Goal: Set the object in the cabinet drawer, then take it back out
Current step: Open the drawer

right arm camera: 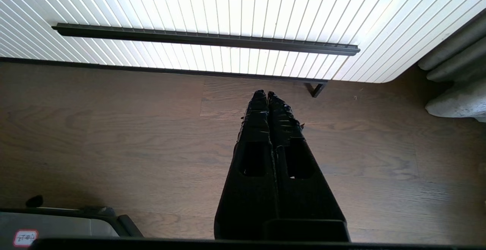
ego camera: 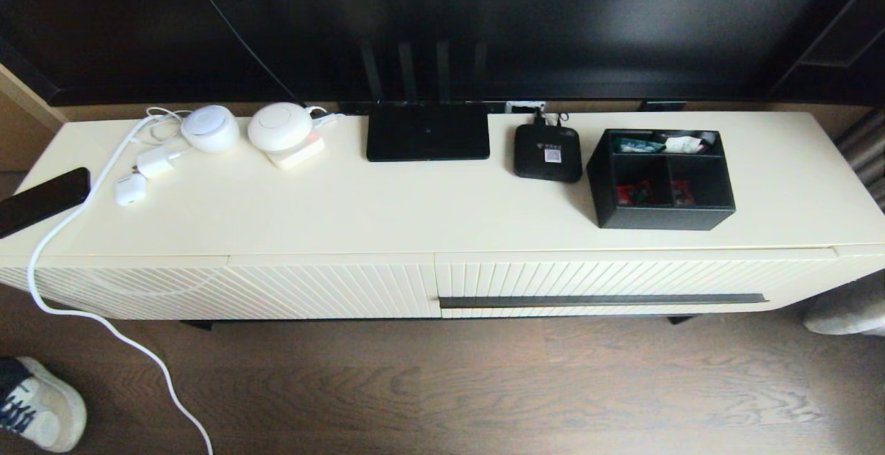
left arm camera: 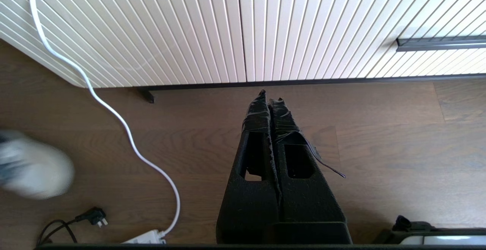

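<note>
Risk first: drawer (ego camera: 622,279) closed, handle bar (right arm camera: 205,40) thin, slip likely on pull.
Left gripper (left arm camera: 270,97): fingers pressed together, empty, low over floor, ribbed front ahead, handle bar off to its right.
Right gripper (right arm camera: 265,95): closed, empty, handle bar straight ahead.
Organizer box (ego camera: 662,178): on cabinet top, above and beyond right gripper; could snag power cable (ego camera: 69,234) only if left arm swings wide.

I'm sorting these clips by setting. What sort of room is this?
Probably a home living room: a low cream TV cabinet with a large dark screen behind it, a router and set-top box on top, and wood flooring below.
</note>
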